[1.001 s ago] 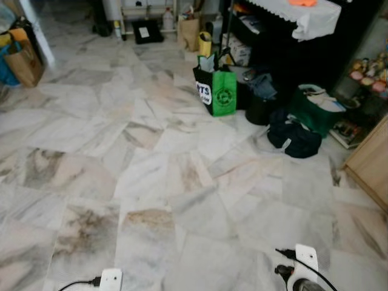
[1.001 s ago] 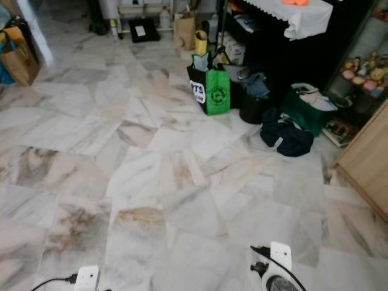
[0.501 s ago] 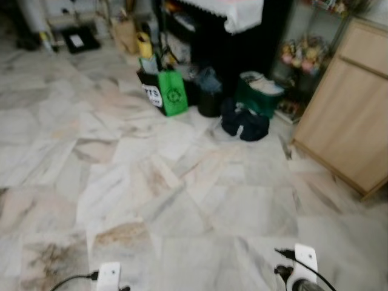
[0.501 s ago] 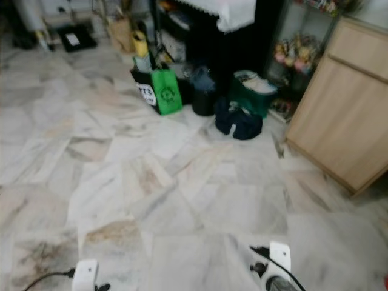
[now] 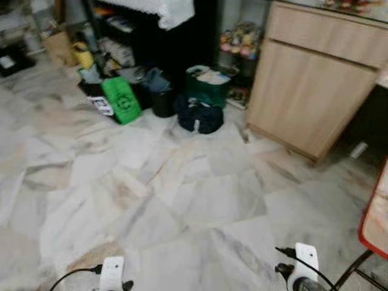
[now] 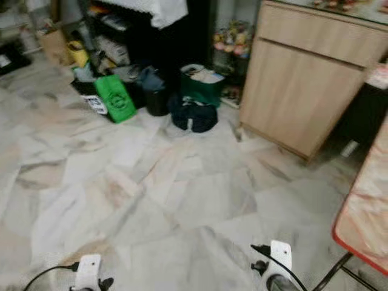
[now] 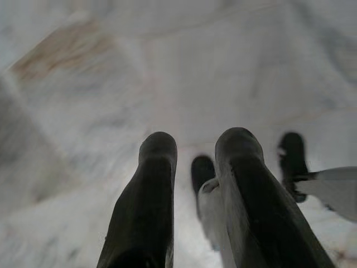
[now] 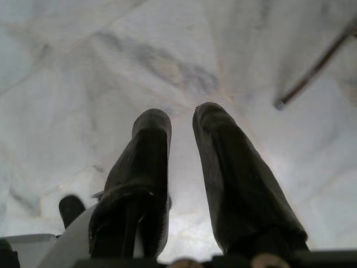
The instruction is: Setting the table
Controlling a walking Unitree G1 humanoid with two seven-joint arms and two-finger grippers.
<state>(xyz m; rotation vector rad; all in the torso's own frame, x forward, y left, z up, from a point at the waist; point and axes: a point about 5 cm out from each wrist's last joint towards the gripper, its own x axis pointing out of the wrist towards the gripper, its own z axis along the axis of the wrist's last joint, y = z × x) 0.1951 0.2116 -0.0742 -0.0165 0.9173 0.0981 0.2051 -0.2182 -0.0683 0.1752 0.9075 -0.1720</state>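
A table with a red rim and a pale patterned top enters at the right edge, a thin dark leg under it. Both arms hang idle above the marble floor; their white wrists sit at the bottom of the eye views. In the left wrist view my left gripper points at the floor, fingers slightly apart with nothing between them. My right gripper hangs the same way, a narrow gap between its fingers and nothing held.
A light wooden cabinet stands at the back right. Beside it on the floor lie a dark blue bag, a dark green bin and a green shopping bag, below a black shelf. Open marble floor lies ahead.
The camera has swung to the right: the bags slid left, and the wooden cabinet and the red-rimmed table came into view. Both arms hang as before.
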